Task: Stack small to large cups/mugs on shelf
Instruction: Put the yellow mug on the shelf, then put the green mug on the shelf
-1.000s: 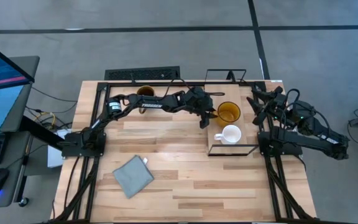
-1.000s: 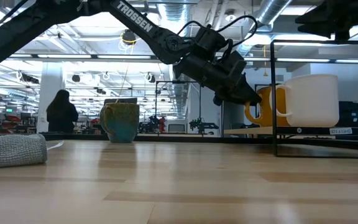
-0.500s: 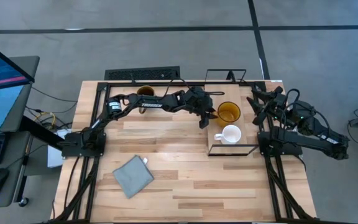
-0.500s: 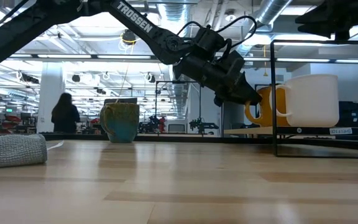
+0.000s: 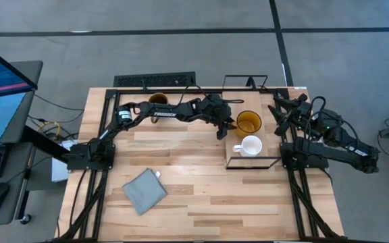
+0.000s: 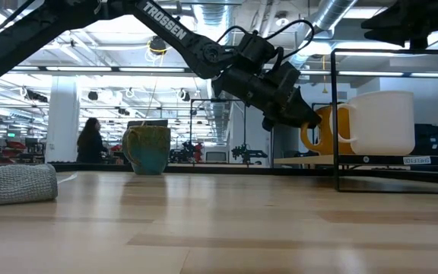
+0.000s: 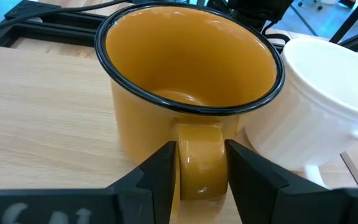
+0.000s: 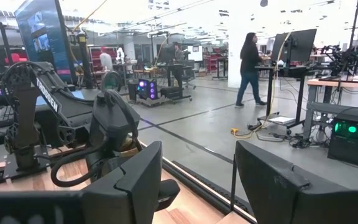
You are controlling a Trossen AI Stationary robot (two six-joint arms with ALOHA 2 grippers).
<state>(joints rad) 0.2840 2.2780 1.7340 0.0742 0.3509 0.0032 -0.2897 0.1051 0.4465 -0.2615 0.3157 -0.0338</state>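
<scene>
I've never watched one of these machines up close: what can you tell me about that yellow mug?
The amber-yellow mug looks like glossy glazed ceramic with a dark rim, upright and empty. It stands on the shelf beside the small white mug, very close to it. The left gripper has its fingers clamped on either side of the handle.

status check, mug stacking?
Left tool shut on amber mug handle, beside white mug on shelf. Right tool open, parked at table edge. Dark mug waits.

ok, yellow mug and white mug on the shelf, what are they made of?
Yellow mug: looks like enamelled metal or glazed ceramic; glossy, thin dark rim. White mug: likely ceramic; thick wall, faint ribbing, soft sheen. Shelf: pale wood grain on thin black wire.
</scene>
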